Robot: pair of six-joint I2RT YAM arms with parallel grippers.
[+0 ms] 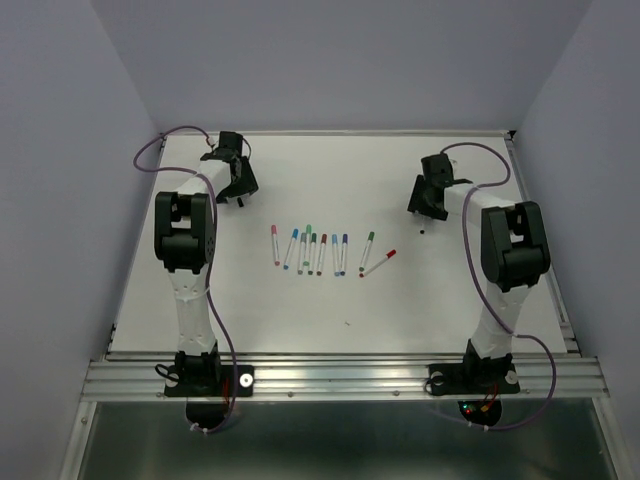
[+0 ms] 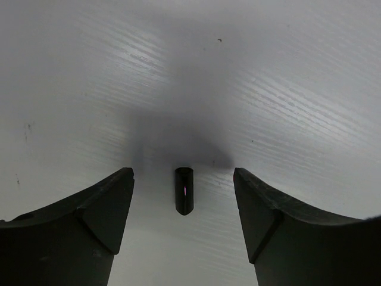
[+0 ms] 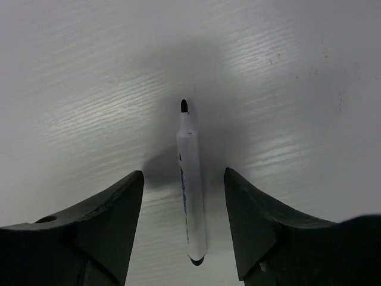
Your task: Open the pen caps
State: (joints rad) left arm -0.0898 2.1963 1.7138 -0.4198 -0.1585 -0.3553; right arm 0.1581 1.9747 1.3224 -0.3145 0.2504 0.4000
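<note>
Top external: capped pens point(image 1: 312, 252) lay in a row, left gripper point(image 1: 238, 195) beyond its left end, right gripper point(image 1: 423, 218) beyond its right. Left wrist: jaws apart, black cap point(image 2: 184, 190) lying free between. Right wrist: jaws apart astride the uncapped pen point(image 3: 190, 190). Set-down seemed done; next, fetch a capped pen.

Loose cap point(image 2: 184, 192) was black, pen point(image 3: 190, 179) was white with a black tip, table point(image 2: 280, 89) white with faint streaky grain, other pens point(image 1: 312, 253) white with red/blue/green caps.
</note>
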